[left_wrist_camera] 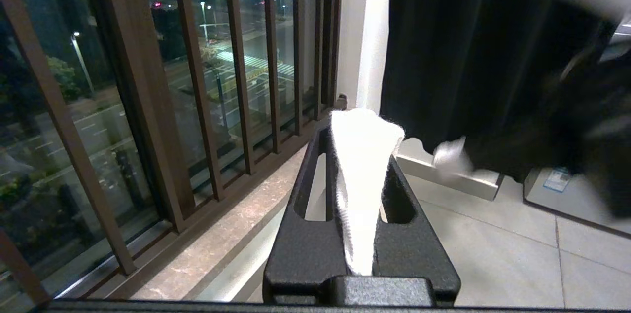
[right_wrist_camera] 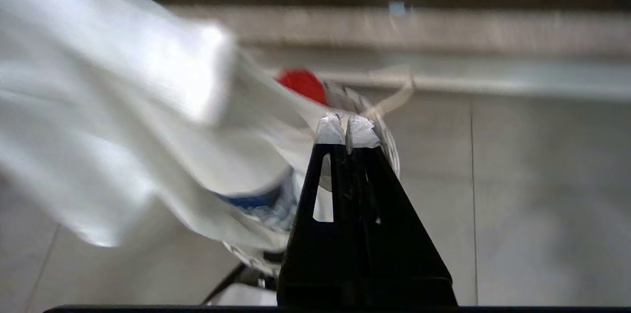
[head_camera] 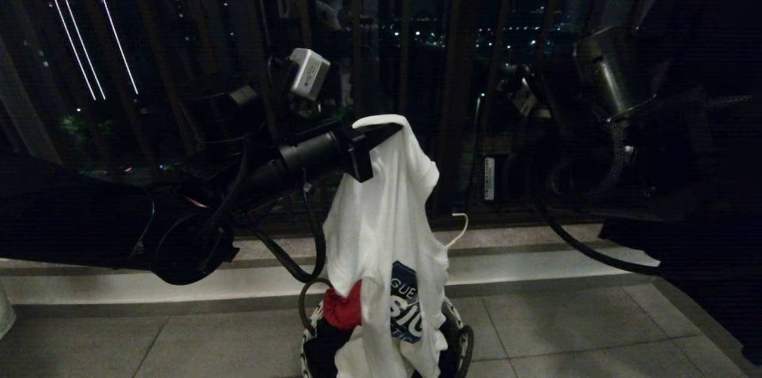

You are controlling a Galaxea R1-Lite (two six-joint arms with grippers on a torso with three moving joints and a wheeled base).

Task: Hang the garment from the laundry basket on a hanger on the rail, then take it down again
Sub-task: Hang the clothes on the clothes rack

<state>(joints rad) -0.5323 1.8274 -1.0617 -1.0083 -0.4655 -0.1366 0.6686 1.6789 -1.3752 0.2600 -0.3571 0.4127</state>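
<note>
The left arm's black housing fills the near left of the head view, its matte wedge-shaped left gripper clamped on a fold of the white T-shirt; in the left wrist view the soft, finely ribbed cloth is pinched between the two slotted black fingers and bulges above their tips. The shirt hangs from that grip as a limp, creased drape, its blue-and-black shield graphic low on the front, its hem reaching into the laundry basket, a round white woven-look tub with black loop handles on the pale tiled floor. A small red cloth and something black lie in the basket. A thin white wire hanger curls out beside the shirt. The right gripper has its black tapered fingers pressed together, tips pale, holding nothing visible, close by the shirt. Dark balcony bars stand behind.
</note>
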